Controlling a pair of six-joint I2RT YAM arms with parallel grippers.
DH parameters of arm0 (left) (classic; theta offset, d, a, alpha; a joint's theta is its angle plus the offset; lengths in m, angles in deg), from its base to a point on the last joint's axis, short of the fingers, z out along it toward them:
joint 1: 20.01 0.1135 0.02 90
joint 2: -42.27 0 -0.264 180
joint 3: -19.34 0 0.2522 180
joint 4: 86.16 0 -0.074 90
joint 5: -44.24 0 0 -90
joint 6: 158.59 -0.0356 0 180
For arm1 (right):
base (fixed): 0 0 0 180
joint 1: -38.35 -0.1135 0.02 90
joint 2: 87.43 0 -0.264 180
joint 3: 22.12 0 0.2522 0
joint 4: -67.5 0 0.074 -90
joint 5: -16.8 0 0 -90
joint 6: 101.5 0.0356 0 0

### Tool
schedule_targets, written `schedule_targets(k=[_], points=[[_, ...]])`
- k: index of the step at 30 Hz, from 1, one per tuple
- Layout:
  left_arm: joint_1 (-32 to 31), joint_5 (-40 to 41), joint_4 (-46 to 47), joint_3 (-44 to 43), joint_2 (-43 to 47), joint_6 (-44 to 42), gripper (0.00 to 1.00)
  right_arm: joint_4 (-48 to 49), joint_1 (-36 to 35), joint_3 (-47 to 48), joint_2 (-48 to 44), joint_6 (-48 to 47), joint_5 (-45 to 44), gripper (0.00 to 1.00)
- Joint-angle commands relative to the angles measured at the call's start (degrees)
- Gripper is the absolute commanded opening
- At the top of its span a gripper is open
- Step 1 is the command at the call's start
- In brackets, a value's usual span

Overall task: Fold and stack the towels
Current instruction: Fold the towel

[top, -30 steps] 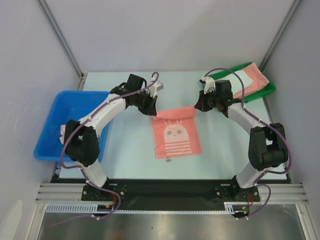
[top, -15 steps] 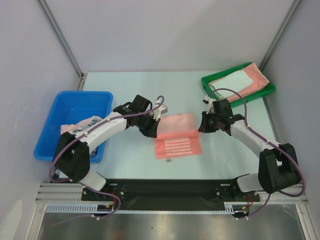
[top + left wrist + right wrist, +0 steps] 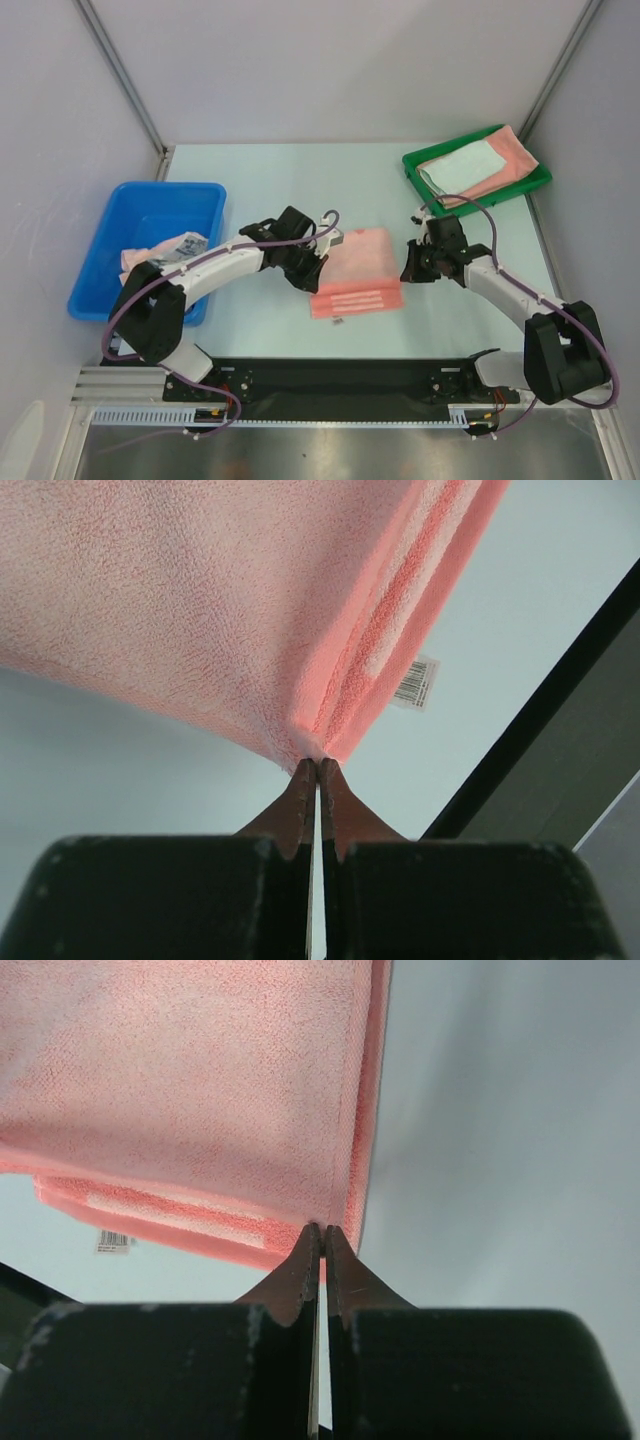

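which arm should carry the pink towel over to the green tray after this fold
Probably the right. The right pincer pinches the pink towel on the side nearer the green tray; the left pincer grips the opposite edge, toward the blue bin.

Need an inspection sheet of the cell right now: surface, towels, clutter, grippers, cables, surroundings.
Surface: pale table, no spill seen.
Job's things: striped pink towel part-folded at centre, barcode tag showing; mint towel over plain pink towel in green tray; crumpled towels in blue bin.
Clutter: nothing seen.
Grippers: left gripper and right gripper each shut on a corner of the striped pink towel.
Cables: purple cables looped along both arms.
Surroundings: grey walls, metal frame posts.
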Motion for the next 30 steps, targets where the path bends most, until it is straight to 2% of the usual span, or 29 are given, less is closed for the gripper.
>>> schedule_targets(k=[1,13,16,26,27,29,30], points=[[-0.76,1.08,0.58,0.48,-0.11,1.04,0.00,0.31,-0.33,-0.31,-2.69,1.33,-1.12,0.00],[-1.12,5.64,1.27,2.07,5.94,2.88,0.00,-1.36,-0.33,1.70,-5.94,0.63,-0.24,0.00],[-1.20,3.46,2.16,1.63,7.36,3.94,0.00,-2.42,-0.24,2.24,-6.73,1.68,-0.33,0.00],[-6.12,1.96,2.07,5.76,2.54,6.75,0.02,-0.84,-1.03,-6.19,-10.34,9.06,-2.08,0.00],[-6.30,1.96,2.07,6.11,1.92,6.84,0.02,-0.75,-1.03,-6.72,-10.34,9.76,-2.61,0.01],[-6.65,2.22,1.98,6.29,0.95,6.93,0.04,-0.05,-1.12,-7.78,-9.82,11.17,-2.62,0.09],[-6.83,2.40,1.63,6.29,0.08,7.02,0.06,-0.13,-1.12,-7.87,-9.72,11.35,-2.44,0.19]])
